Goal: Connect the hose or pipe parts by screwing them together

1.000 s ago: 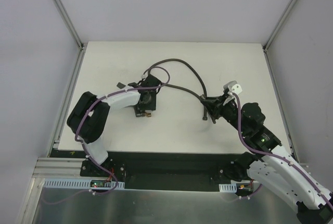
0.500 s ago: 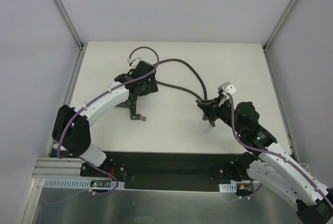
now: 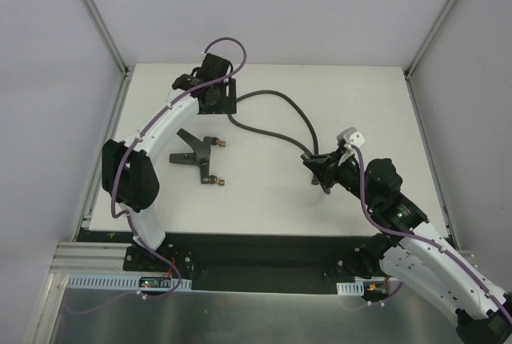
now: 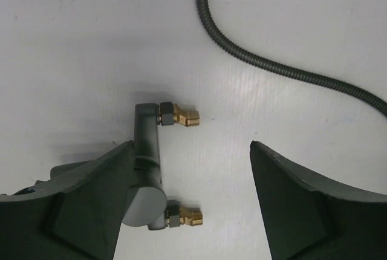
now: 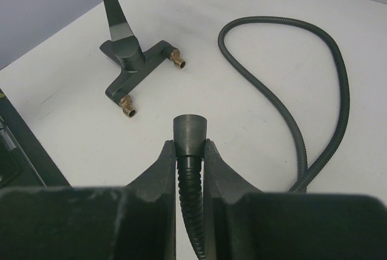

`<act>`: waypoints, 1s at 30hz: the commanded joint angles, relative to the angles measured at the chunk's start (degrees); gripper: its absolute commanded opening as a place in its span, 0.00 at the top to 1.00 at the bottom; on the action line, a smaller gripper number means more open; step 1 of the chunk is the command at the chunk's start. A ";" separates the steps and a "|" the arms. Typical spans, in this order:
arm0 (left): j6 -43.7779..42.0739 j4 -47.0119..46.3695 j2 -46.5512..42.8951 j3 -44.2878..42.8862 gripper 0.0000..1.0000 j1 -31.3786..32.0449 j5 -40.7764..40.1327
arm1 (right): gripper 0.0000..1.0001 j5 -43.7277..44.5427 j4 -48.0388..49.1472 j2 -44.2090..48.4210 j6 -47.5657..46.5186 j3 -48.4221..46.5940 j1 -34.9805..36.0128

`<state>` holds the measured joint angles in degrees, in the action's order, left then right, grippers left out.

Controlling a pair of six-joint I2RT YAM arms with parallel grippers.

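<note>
the black t-shaped fitting [image 3: 204,160] lay flat on the white table [image 3: 376,96], left of centre, its crossbar running near to far and both brass tips [image 3: 222,143] pointing right, toward the right arm's side; its lever stuck out to the left. the left gripper [image 3: 218,98] hung beyond it near the table's far edge, jaws wide apart and holding nothing. the right gripper [image 5: 189,151] was clamped on the end connector [image 5: 189,128] of the grey hose [image 3: 280,102], that end aimed roughly at the fitting across bare tabletop. the hose arched toward the far edge, its other end lying beside the right gripper.
</note>
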<state>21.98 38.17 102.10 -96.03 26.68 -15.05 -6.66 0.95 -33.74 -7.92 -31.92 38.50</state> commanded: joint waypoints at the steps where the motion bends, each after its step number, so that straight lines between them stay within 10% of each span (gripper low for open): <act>1: -10.63 5.15 -0.68 2.42 0.25 -5.66 14.49 | 0.99 -0.90 3.62 1.04 0.45 0.28 -0.09; 23: -13.98 5.95 11.27 7.17 0.42 -8.04 15.41 | 0.99 -1.78 5.73 -0.28 0.72 0.81 -0.09; 30: -14.15 6.03 11.97 7.79 0.34 -8.04 9.25 | 0.99 -1.69 5.99 0.43 0.80 1.25 -0.09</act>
<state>9.17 42.76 113.30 -88.33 18.39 -1.17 -7.77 3.33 -34.13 -7.92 -30.46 38.50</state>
